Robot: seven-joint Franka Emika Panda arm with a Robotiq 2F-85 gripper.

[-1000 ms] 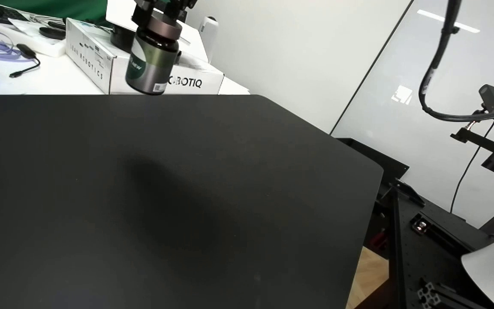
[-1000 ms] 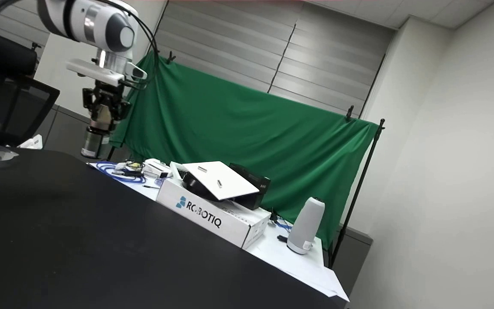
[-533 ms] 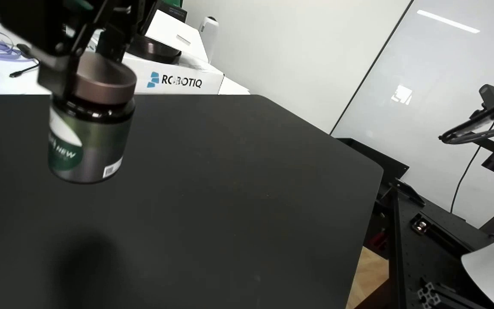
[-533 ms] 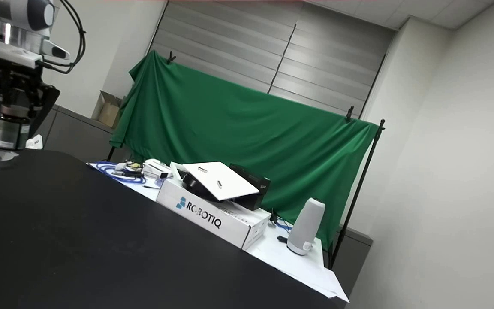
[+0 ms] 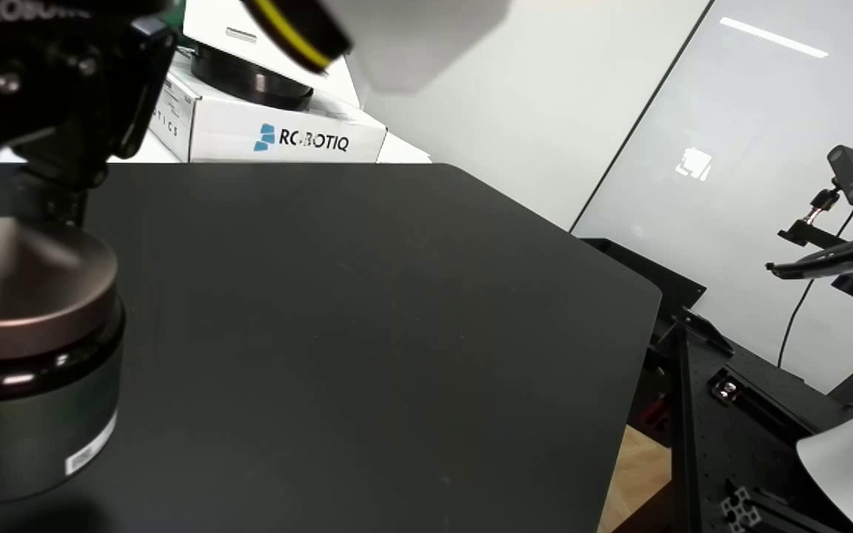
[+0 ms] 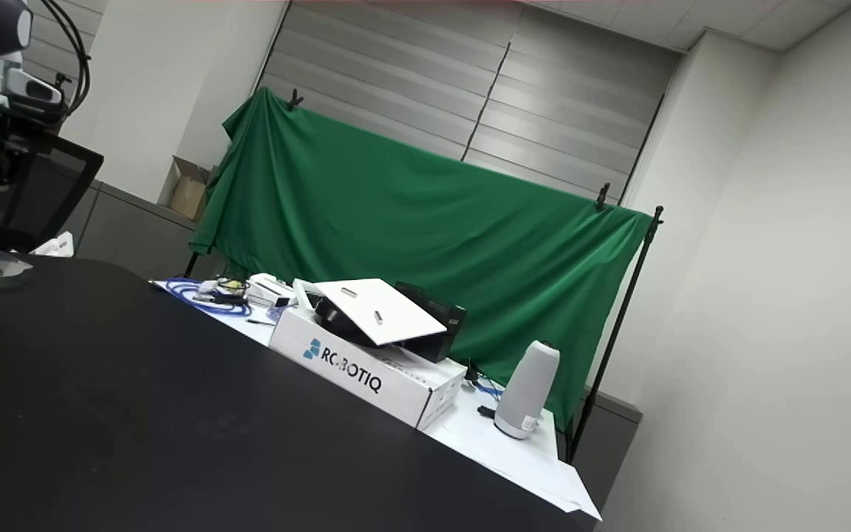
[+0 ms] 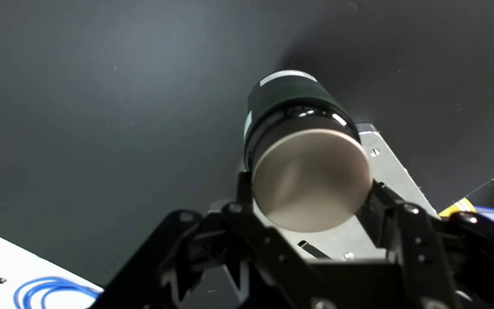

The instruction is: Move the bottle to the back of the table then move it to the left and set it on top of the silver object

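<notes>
With my gripper [image 7: 311,187] clamped around the bottle [image 7: 308,151], I judge this the leftward carry; next comes lowering it squarely onto the silver plate [image 7: 390,169].

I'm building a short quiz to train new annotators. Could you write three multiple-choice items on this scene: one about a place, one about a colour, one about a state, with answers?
1. Where does the white ROBOTIQ box stand?
A. On the floor
B. Hanging in the air
C. On the white surface beyond the black table

2. What colour is the hanging cloth?
A. Red
B. Green
C. Yellow

3. What state is the bottle in?
A. Held by the jaws
B. Lying loose on its side
C. Smashed

1 C: both exterior views show the box past the table's edge.
2 B: it hangs plain green in an exterior view.
3 A: in the wrist view the jaws are closed on both sides of its cap.
</notes>
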